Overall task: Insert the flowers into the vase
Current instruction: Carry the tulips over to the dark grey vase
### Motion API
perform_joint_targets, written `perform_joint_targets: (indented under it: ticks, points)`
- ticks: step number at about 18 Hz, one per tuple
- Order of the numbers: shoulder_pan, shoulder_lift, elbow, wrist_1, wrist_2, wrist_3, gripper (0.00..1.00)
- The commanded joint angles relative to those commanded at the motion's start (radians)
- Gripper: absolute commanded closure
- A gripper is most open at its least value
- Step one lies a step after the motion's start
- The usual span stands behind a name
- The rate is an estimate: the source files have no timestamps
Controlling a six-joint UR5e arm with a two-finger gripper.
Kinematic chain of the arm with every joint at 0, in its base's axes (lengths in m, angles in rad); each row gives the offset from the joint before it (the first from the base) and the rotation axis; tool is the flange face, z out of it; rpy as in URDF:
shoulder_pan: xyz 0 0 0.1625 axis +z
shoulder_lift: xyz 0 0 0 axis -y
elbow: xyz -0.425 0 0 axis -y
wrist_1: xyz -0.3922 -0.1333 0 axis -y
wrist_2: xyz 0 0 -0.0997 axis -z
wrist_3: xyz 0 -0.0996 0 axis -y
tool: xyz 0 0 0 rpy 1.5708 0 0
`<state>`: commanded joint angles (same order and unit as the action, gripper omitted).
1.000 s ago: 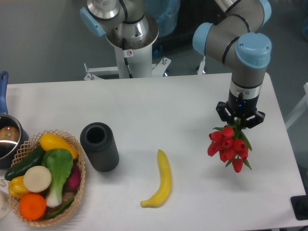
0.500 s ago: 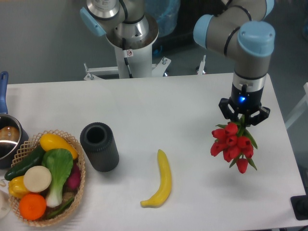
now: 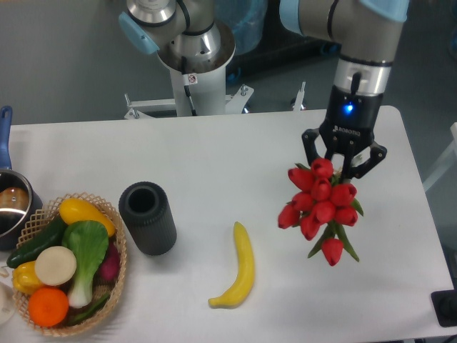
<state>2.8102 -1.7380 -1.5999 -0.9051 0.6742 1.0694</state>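
- Since the earlier frame, our gripper [image 3: 343,161] has risen with the flowers [image 3: 320,207] and shifted left, toward mid-frame.
- Our fingers pinch the bouquet at its top; the red buds hang below, right of centre.
- The vase [image 3: 147,217] stands upright at lower left on the white surface [image 3: 235,153], well apart from the flowers.
- A banana [image 3: 239,267] lies between them, a wicker basket [image 3: 114,275] just left of the vase.
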Motion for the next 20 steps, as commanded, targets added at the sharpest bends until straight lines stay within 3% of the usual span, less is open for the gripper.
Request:
perform_joint_targets:
  ticks: [3, 5, 9, 14, 20]
  points:
    - [0.015, -0.002, -0.005, 0.002, -0.192, -0.066, 0.79]
    - [0.008, 0.002, -0.02, 0.002, -0.278, -0.086, 0.79]
    - [-0.032, 0.038, -0.055, 0.003, -0.307, -0.094, 0.79]
    - [-0.083, 0.063, -0.144, 0.012, -0.502, -0.091, 0.79]
    - [-0.138, 0.057, -0.158, 0.025, -0.591, -0.092, 0.77]
